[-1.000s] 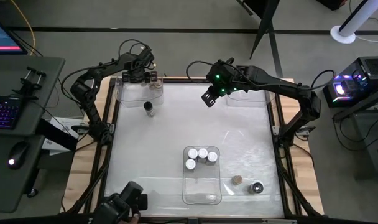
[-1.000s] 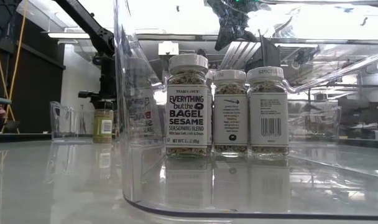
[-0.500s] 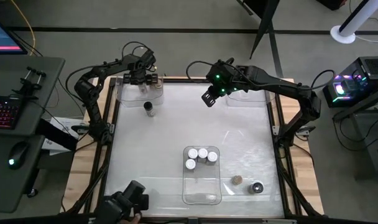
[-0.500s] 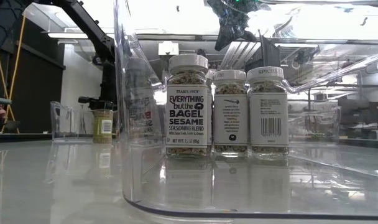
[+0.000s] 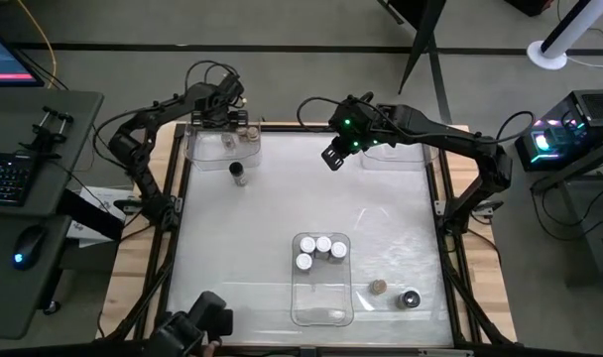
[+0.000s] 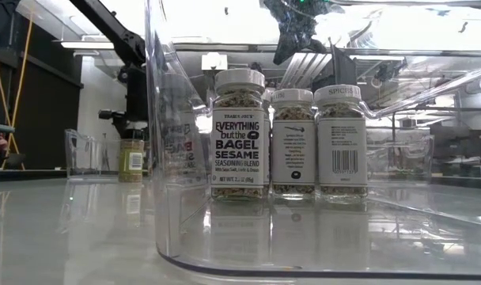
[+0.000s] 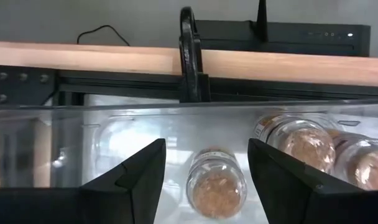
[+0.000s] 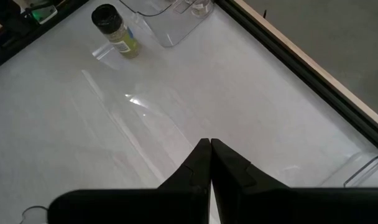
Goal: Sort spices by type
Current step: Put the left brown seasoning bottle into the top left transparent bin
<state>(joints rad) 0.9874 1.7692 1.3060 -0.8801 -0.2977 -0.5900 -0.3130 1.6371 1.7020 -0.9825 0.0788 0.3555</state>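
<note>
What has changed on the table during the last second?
Only the left gripper moved: it drew back a little from the tan-capped jars toward the far left corner of the back-left tray, fingers open, holding nothing. The right gripper, shut and empty, the black-capped jar and the four white-capped jars stayed put.

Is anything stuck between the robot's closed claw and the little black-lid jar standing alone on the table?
Nothing visible. In the right wrist view, only bare table lies between the shut right end effector and the black-capped jar, which stands upright beside a clear tray.
</note>
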